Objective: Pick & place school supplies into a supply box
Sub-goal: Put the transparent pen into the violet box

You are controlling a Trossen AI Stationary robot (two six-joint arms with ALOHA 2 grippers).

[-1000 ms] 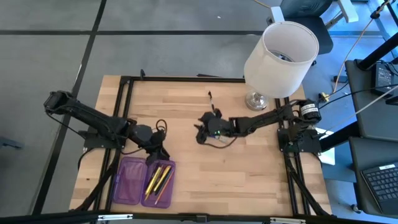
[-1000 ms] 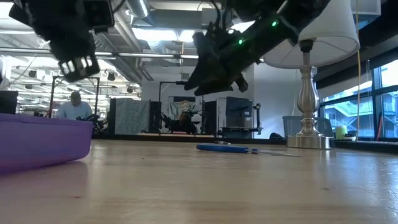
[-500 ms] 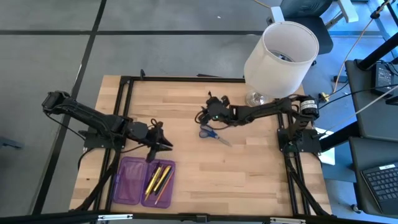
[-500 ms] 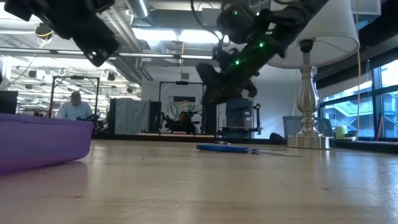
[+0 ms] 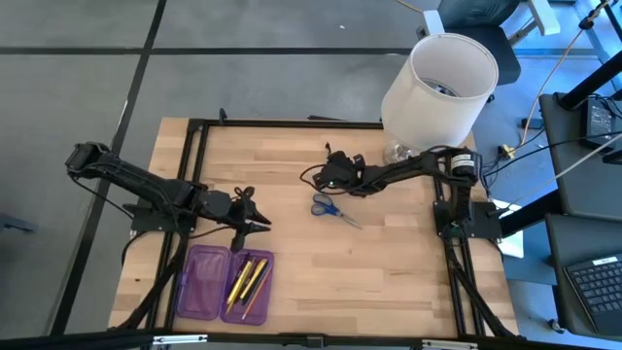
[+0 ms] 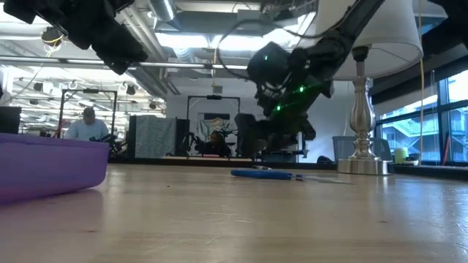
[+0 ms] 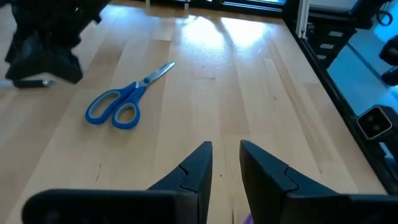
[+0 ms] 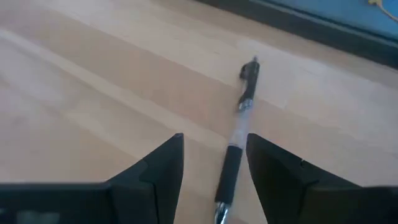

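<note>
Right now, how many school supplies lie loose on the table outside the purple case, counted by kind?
Scissors: 1
Pen: 1
Total: 2 loose on the table.
The pens and pencils already inside the purple case are not counted here.

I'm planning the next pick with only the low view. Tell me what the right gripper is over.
Observer: A black-and-clear pen lies on the wood, lined up between the open fingers of the right gripper.
Operator: Report the left gripper.
Observer: The left gripper is open and holds nothing. It hangs just past the edge of the purple case.
Operator: Give me the case contents.
Observer: Yellow and orange pencils lie in the half nearer the table's middle.
</note>
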